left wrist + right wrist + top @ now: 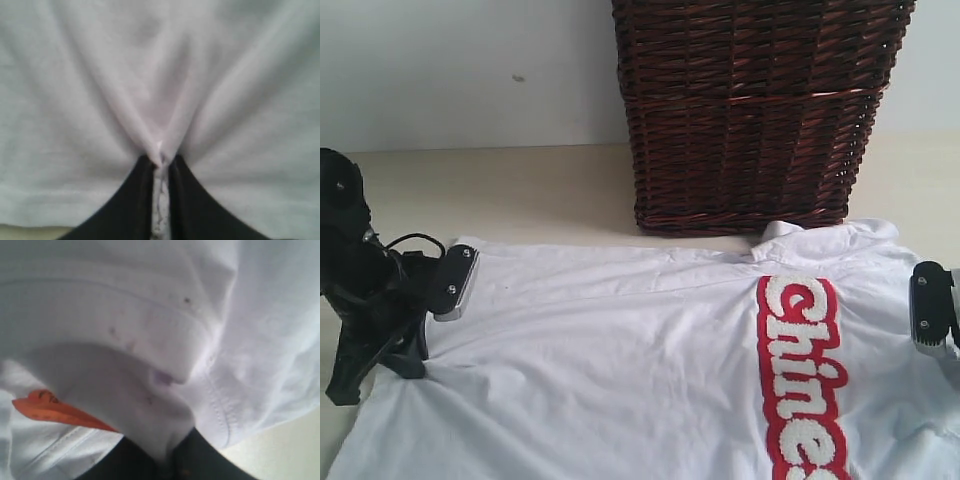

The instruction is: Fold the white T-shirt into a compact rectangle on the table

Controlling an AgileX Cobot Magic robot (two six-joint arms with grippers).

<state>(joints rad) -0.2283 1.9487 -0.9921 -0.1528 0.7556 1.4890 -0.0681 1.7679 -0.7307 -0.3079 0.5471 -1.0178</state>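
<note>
There is one white T-shirt, one table and one wicker basket (dark brown). Two grippers show: left gripper, right gripper.

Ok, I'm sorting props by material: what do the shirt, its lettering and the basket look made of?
The white T-shirt: soft matte knit, probably cotton; it creases and puckers. The lettering: fuzzy white pile edged in red, towel-like. The basket: woven wicker, glossy dark reddish-brown strands.

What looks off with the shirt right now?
Nothing torn or spilled. The white T-shirt carries a few small dark specks on a folded seam in the right wrist view, possibly stains. One sleeve lies rumpled just before the wicker basket.
</note>
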